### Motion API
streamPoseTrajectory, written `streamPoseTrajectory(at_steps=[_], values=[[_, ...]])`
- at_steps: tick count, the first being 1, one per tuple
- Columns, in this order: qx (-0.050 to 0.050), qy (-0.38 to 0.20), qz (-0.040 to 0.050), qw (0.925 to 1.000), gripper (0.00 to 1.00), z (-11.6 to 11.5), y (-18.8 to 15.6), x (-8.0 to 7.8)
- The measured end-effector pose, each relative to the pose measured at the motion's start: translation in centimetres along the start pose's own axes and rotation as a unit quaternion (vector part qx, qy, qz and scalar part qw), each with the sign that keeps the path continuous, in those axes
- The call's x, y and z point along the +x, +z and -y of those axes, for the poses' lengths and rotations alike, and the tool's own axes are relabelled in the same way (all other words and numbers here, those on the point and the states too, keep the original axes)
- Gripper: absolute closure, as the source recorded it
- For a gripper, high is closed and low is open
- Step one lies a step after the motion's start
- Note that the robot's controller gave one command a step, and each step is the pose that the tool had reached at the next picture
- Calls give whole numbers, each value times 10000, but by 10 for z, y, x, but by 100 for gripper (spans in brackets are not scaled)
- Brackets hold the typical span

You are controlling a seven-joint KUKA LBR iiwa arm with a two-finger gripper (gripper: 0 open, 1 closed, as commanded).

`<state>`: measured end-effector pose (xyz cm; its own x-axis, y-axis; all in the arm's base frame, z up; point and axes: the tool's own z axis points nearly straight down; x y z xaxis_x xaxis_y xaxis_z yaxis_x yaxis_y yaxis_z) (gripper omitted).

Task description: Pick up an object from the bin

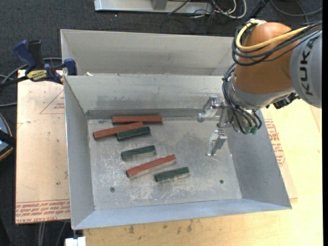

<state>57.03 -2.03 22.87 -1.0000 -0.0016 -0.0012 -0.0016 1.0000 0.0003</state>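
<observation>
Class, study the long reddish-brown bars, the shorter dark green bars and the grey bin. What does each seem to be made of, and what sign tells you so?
Reddish-brown bars: probably painted wood or plastic, judging by the flat matte colour, square edges and lack of glint.
Dark green bars: likely the same material, also matte.
Grey bin: sheet metal with a dull finish; its floor is scuffed with pale scratches.

Six slim rectangular bars are laid flat on the floor of the grey bin (205, 188), left of centre. A red-brown bar (137, 120) is set nearest the back wall. Just below it, a second red-brown bar (110, 132) is met by a dark green bar (133, 133). Nearer the front, another green bar (138, 152), a slanted red-brown bar (150, 166) and a last green bar (171, 175) are ranged in turn.
</observation>
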Motion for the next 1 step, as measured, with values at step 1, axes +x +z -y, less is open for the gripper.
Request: streamPoseTrajectory(at_steps=[1], values=[[0, 0, 0, 10000, 0, 0, 0, 0]])
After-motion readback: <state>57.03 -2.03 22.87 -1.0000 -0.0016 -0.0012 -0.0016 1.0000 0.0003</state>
